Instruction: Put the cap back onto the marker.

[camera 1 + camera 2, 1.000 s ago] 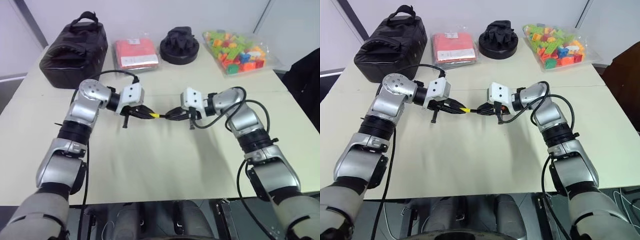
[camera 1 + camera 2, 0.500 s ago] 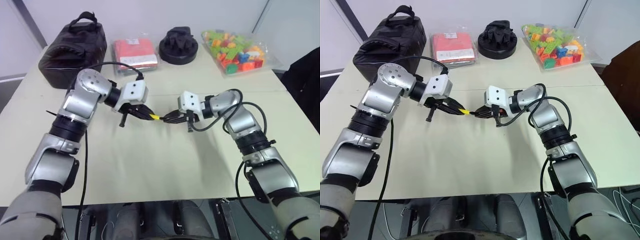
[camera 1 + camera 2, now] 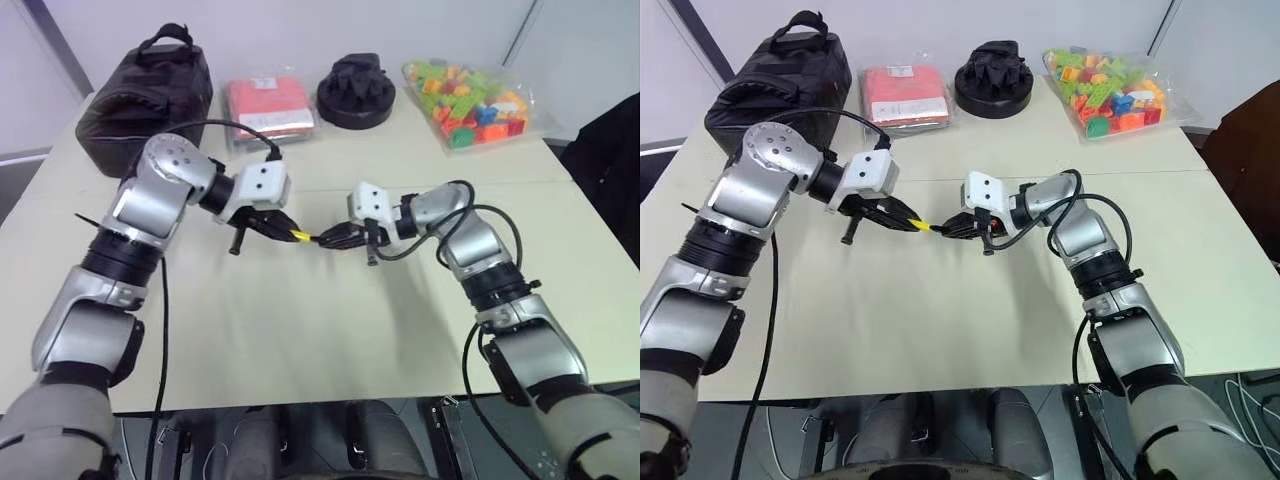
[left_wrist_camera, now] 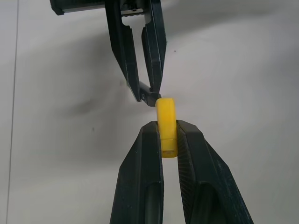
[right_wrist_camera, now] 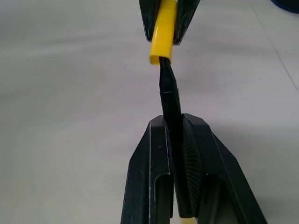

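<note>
Above the middle of the pale tabletop [image 3: 330, 330], the two arms are meeting tip to tip, and the capping itself looks to be under way. The left gripper [image 3: 290, 234] is pinching the small bright yellow tapered plastic cap [image 4: 166, 127] tight between its black fingers [image 4: 145, 177], open mouth facing out. The right gripper [image 3: 330, 240] is clamping the thin black plastic marker [image 5: 171, 100] along its barrel, with the writing end sticking out toward the cap.

Seen along the right gripper, the marker's tip is just entering the cap's mouth, though the barrel is kinking slightly where it goes in, so the two do not look quite in line. My reading is that the tip is started but not seated. The next move calls for squaring the cap and the barrel onto one axis, then pressing the two hands together until the cap goes home, without letting either piece twist in its grip.

Both arms are reaching inward with elbows out, the left forearm coming in from about ten o'clock and angling down, the right from about three o'clock and lying flatter. Both are hanging clear of the table surface, with the marker and cap held between them in the air.
</note>
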Tool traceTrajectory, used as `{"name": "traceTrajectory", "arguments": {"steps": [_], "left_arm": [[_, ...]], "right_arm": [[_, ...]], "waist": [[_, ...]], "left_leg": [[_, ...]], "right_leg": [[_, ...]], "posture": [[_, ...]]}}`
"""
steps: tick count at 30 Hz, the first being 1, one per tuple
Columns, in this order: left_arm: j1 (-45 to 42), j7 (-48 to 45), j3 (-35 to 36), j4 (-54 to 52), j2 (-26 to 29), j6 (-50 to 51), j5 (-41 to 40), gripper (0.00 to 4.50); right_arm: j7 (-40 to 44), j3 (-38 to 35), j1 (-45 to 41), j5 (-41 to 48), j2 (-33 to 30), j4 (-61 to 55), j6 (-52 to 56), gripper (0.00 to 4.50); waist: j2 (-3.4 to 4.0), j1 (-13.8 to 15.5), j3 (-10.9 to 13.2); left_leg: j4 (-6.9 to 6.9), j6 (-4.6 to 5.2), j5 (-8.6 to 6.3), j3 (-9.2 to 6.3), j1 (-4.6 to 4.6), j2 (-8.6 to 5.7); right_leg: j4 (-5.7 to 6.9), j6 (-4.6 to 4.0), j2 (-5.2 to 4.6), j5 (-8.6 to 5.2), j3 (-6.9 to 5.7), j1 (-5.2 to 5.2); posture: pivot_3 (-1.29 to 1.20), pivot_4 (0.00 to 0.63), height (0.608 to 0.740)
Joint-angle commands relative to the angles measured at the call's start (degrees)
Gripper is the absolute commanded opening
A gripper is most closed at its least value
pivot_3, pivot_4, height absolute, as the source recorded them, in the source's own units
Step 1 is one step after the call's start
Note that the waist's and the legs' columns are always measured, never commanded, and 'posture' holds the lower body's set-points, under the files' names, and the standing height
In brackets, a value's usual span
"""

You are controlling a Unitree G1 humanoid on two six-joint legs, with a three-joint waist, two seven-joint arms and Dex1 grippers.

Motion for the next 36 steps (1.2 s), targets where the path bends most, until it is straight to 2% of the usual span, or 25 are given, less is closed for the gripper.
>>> {"name": "traceTrajectory", "arguments": {"steps": [1,8,16,28,36], "left_arm": [[1.0,-4.46,-3.58,-4.3,-0.88,0.27,-2.57,0.03],[1.91,-4.46,-3.78,-6.42,0.39,1.45,-2.99,0.03],[2.96,-4.46,-6.39,-9.54,4.5,2.24,-4.6,0.03],[3.49,-4.46,-7.05,-10.01,5.82,2.14,-3.99,0.03],[3.46,-4.45,-8.87,-8.17,6.67,-1.05,1.64,0.03]], "right_arm": [[-4.4,-3.08,-3.69,1.6,1.53,-0.7,1.2,0.0],[-4.73,-3.02,-3.72,1.33,2.7,-0.6,1.35,0.0],[-4.91,-2.6,-3.43,0.6,3.36,-0.88,0.75,0.0],[-5.44,-2.29,-3.78,0.17,3.97,0.36,0.4,0.0],[-5.95,-1.82,-4.18,-0.02,5.34,1.43,0.8,0.0]], "waist": [[0.0,0.01,0.0],[0.0,-0.04,0.0],[0.0,0.0,0.0],[0.0,0.06,0.0],[0.0,0.07,0.0]], "left_leg": [[0.0,0.0,0.0,0.0,0.0,0.0],[0.0,0.0,0.0,0.0,0.0,0.0],[0.0,-0.01,0.01,-0.01,0.0,0.0],[0.01,-0.01,0.01,0.0,0.0,0.0],[0.01,-0.02,0.01,0.0,0.0,0.0]], "right_leg": [[0.0,0.0,0.0,0.0,0.0,0.0],[0.0,0.0,0.0,0.0,0.0,0.0],[0.0,0.0,0.01,0.0,0.0,0.0],[0.01,0.0,0.01,0.0,0.0,0.0],[0.01,0.0,0.01,0.0,0.0,0.0]], "posture": [[0.0,0.15,0.74],[0.0,0.15,0.74],[0.0,0.15,0.74],[0.0,0.15,0.74],[0.0,0.15,0.74]]}}
